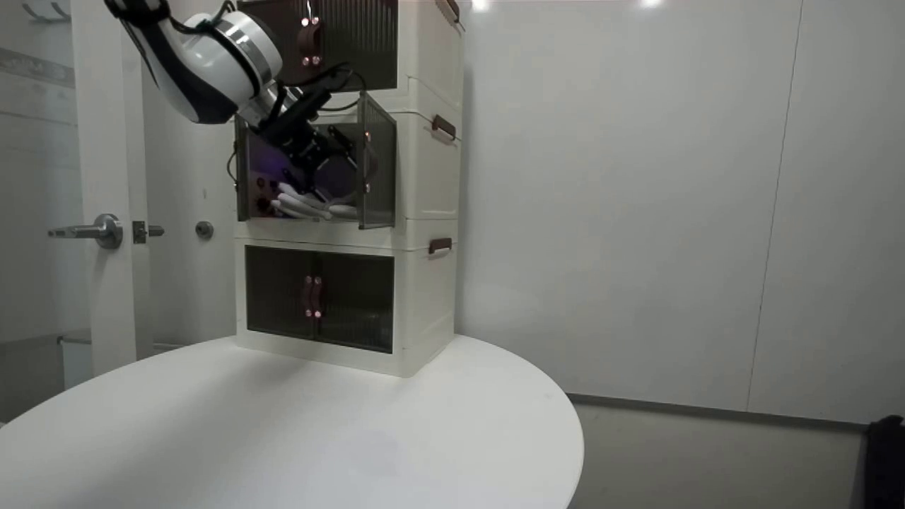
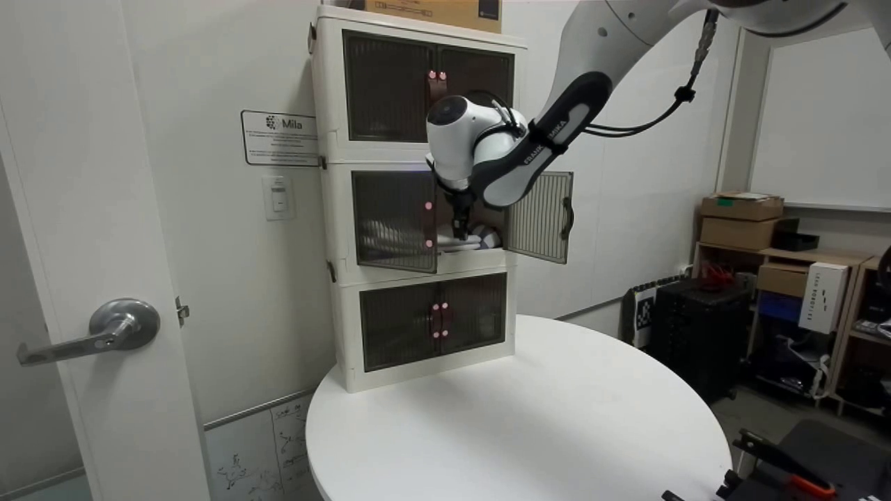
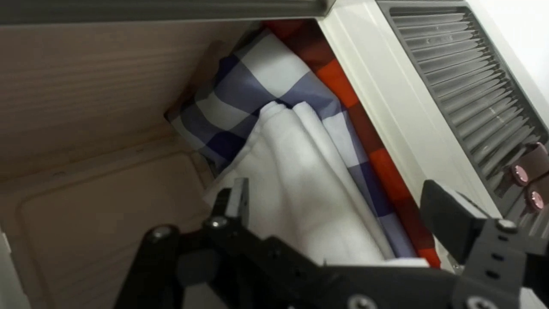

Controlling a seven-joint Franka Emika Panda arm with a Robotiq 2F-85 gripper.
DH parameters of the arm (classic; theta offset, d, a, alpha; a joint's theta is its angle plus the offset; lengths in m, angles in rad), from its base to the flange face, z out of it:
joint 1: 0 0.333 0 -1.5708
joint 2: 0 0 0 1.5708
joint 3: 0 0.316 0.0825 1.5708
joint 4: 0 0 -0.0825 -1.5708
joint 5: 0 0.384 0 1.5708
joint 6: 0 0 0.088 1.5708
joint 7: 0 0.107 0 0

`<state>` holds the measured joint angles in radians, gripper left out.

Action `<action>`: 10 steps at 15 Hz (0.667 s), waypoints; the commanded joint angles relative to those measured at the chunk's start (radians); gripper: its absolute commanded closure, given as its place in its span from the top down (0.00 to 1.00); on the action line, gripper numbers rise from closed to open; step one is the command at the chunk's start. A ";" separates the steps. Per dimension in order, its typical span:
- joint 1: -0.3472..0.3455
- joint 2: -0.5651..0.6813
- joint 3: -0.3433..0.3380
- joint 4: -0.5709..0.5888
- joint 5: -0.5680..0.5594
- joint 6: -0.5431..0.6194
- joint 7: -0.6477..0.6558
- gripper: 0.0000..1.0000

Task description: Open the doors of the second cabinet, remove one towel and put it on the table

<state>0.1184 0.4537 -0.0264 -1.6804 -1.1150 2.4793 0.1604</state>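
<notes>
While the pincer (image 3: 339,201) hangs by the towel (image 3: 296,167) in the wrist view, its two fingers (image 3: 238,201) are spread wide and hold nothing. The towel is white and folded, and it lies in the cabinet (image 3: 107,210) on top of a blue cloth (image 3: 238,88), with a red cloth (image 3: 339,81) near the front. One finger shows in front of the towel, but the other shows in front of the cabinet's rim (image 3: 405,111). I cannot tell if the towel is touched. In an exterior view, the doors (image 2: 538,217) of this middle cabinet stand open, and the arm (image 2: 592,62) bends down so that the pincer sits between them. So the doors look done, and the step in hand seems to be grabbing the towel. In an exterior view, one door (image 1: 380,162) stands close beside the pincer, and the desk (image 1: 368,438) sits below, with the whole stack (image 1: 433,173) on it. Next, I think, the pincer should shift a bit deeper, so that both fingers sit around the towel, and then squeeze just that one and not the blue cloth. After that it would have to back out gently, so it does not bump the door, and come down to lay the towel on the desk.
</notes>
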 commanded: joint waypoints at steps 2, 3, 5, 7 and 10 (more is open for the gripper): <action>0.020 0.046 -0.017 0.054 -0.133 0.019 0.134 1.00; 0.020 0.054 -0.014 0.059 -0.152 0.018 0.150 1.00; 0.015 0.067 -0.007 0.063 -0.175 0.027 0.173 1.00; 0.012 0.079 -0.004 0.068 -0.190 0.035 0.191 1.00; 0.008 0.100 -0.008 0.088 -0.209 0.047 0.228 1.00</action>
<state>0.1298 0.5184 -0.0279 -1.6389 -1.2857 2.5043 0.3393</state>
